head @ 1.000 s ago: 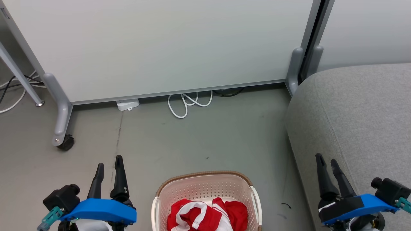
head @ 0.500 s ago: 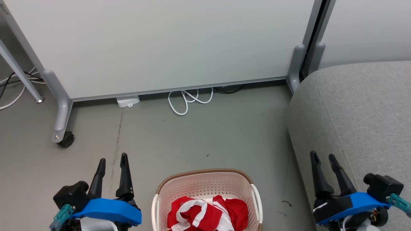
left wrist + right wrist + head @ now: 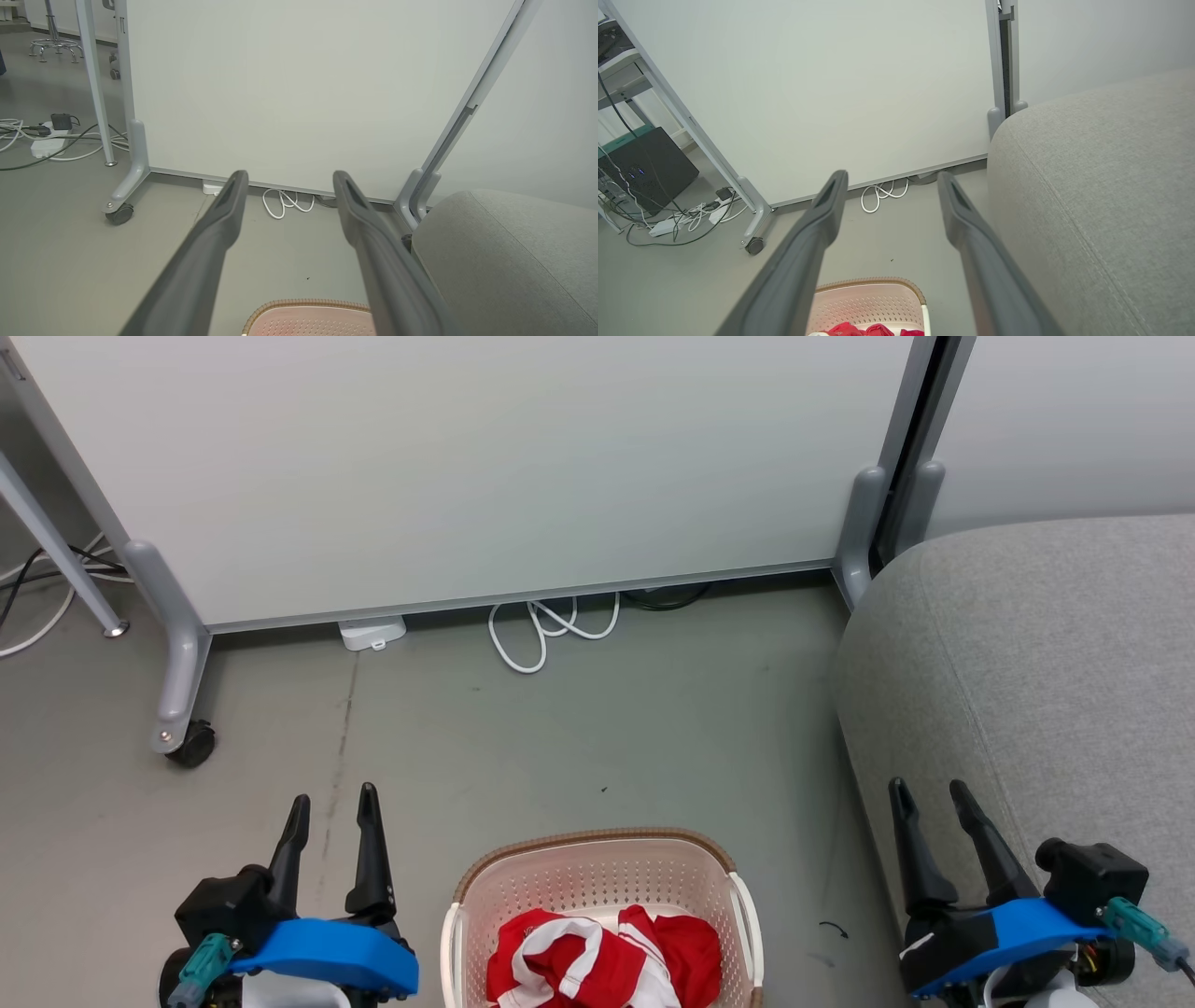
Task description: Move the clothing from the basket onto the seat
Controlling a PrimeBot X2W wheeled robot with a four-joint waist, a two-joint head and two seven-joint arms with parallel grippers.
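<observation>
Red clothing (image 3: 597, 957) with white stripes lies bunched inside the cream basket (image 3: 597, 882), which stands on the floor at the bottom centre of the head view. The basket's brown rim (image 3: 308, 305) also shows in the left wrist view, and a bit of the clothing (image 3: 864, 330) in the right wrist view. The grey seat (image 3: 1046, 653) fills the right side. My left gripper (image 3: 334, 800) is open and empty, left of the basket. My right gripper (image 3: 931, 791) is open and empty in front of the seat's edge.
A white partition panel (image 3: 467, 467) on wheeled grey feet (image 3: 182, 728) stands behind the basket. A coiled white cable (image 3: 546, 630) and a small white box (image 3: 372, 635) lie at its base. More cables and a power strip (image 3: 46, 144) lie far left.
Both grippers have shifted slightly inward toward the basket, staying open. The head camera has moved a little, so the scene sits slightly higher in the picture.
</observation>
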